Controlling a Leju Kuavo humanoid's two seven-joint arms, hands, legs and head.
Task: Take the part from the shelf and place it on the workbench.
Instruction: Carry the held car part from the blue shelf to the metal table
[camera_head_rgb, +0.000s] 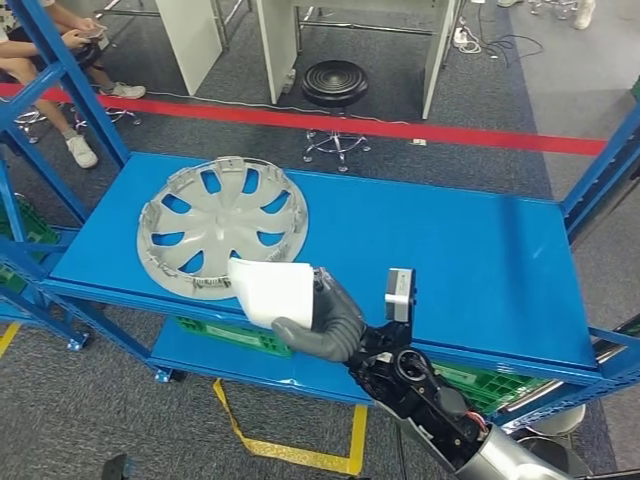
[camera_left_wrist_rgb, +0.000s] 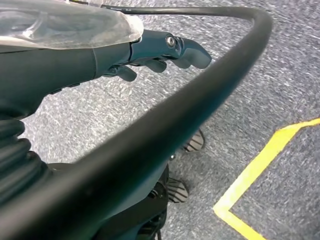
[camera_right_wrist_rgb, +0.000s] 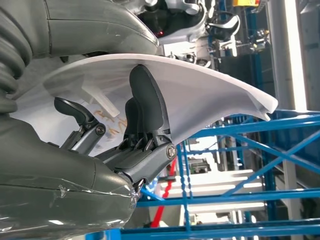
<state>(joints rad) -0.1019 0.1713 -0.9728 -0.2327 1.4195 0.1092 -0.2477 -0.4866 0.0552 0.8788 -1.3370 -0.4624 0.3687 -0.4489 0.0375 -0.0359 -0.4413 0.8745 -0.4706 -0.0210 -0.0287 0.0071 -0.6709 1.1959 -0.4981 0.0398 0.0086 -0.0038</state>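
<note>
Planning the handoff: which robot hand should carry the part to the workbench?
Right. The right robot hand already grips the white curved plastic part above the blue shelf; the left robot hand hangs over the floor.

text: none readable | white part in right hand: faint orange marks on its inner face, too blurred to read | hubcap on blue shelf: no legible brand or number

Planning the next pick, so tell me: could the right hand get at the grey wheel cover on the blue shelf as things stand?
Probably not yet. The right hand hovers near the wheel cover, but it already holds a white part, leaving no free fingers to grip with.
</note>
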